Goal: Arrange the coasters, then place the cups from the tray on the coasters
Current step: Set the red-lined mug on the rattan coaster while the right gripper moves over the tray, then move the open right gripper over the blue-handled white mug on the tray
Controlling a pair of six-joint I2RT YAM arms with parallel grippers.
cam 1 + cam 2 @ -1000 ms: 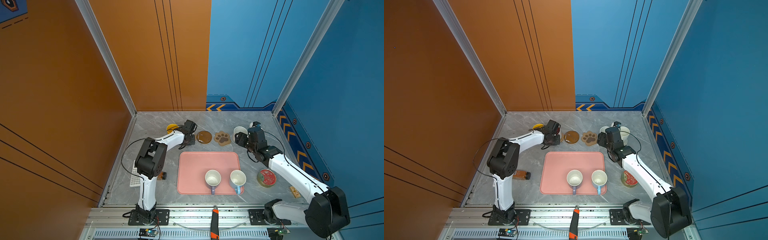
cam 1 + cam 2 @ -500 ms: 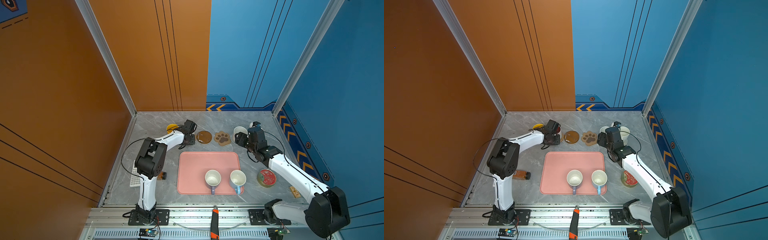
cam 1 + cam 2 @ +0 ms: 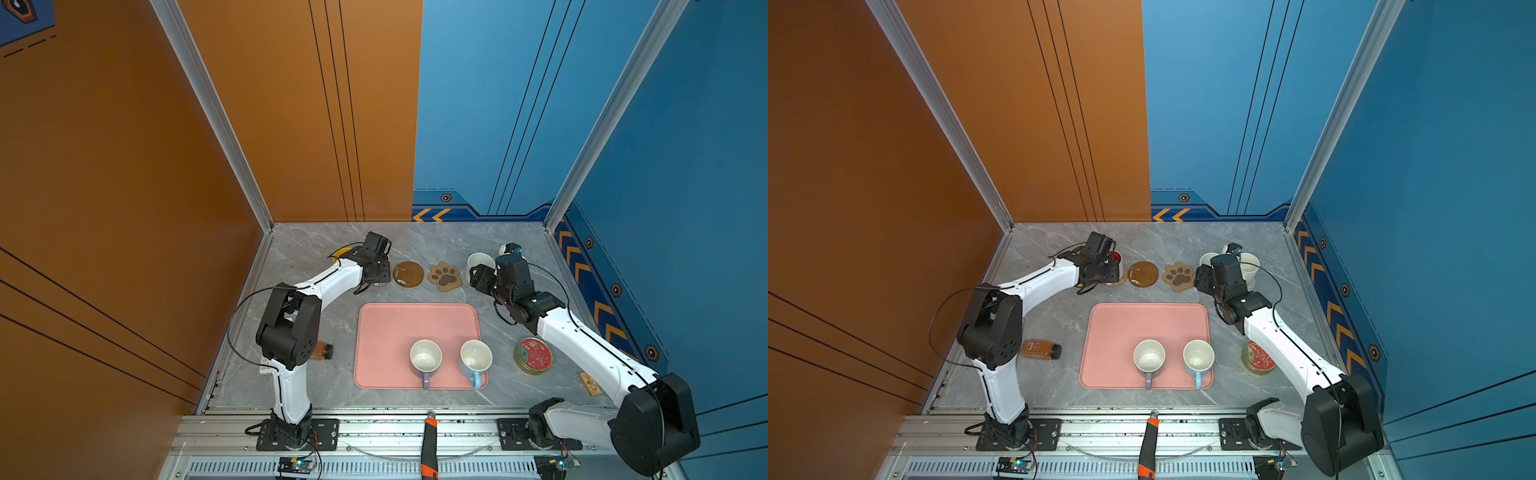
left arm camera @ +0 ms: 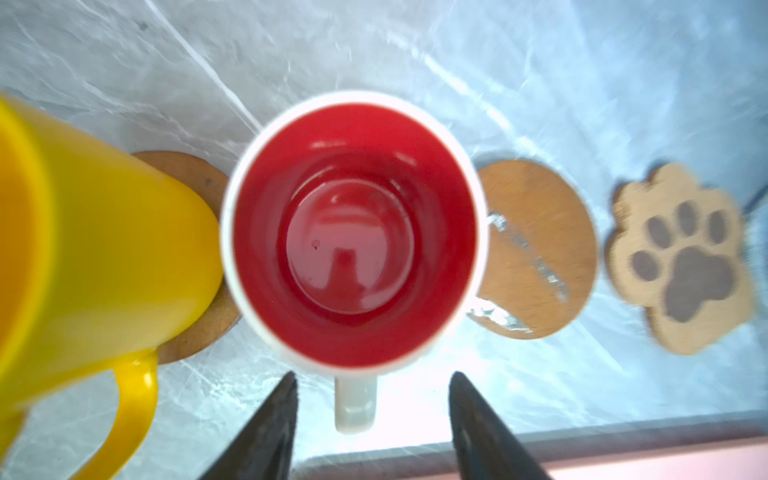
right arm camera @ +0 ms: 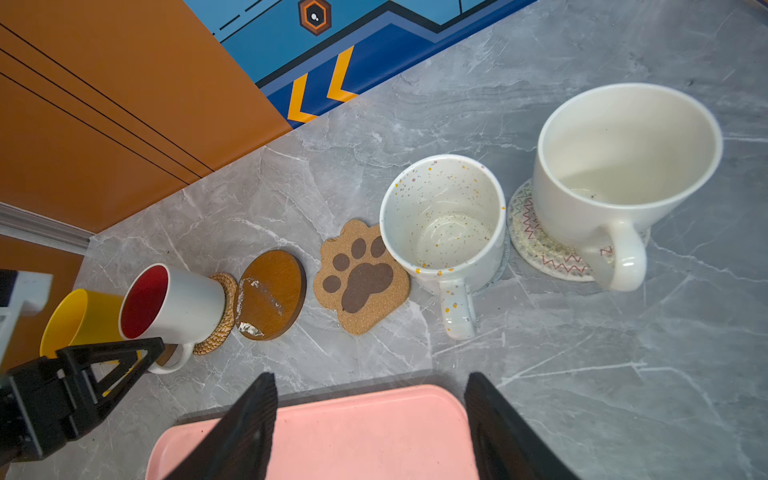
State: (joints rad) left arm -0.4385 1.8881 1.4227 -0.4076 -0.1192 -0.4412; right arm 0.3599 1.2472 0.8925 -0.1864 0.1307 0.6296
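**Clear the left tool off the red-lined mug**

The pink tray (image 3: 399,332) holds 2 cups, the lilac mug (image 3: 425,357) and the light blue mug (image 3: 476,357). The red-lined white mug (image 4: 353,232) stands on the rattan coaster (image 5: 224,316). The left tool (image 4: 372,376) straddles its handle, jaws apart and not touching. It should lift straight away, clear of the yellow mug (image 4: 83,232). The right tool (image 5: 370,376) hangs wide and empty. The brown disc (image 4: 536,249) and paw coaster (image 4: 681,257) are free.

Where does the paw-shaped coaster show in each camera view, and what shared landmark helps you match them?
Top view: paw coaster just beyond the pink tray, right of the scuffed brown disc.
Top view: paw coaster, same place beside the disc.
Left wrist: paw coaster, past the disc from the red-lined mug.
Right wrist: paw coaster between the disc and the speckled mug.
Shared landmark: the scuffed brown disc.
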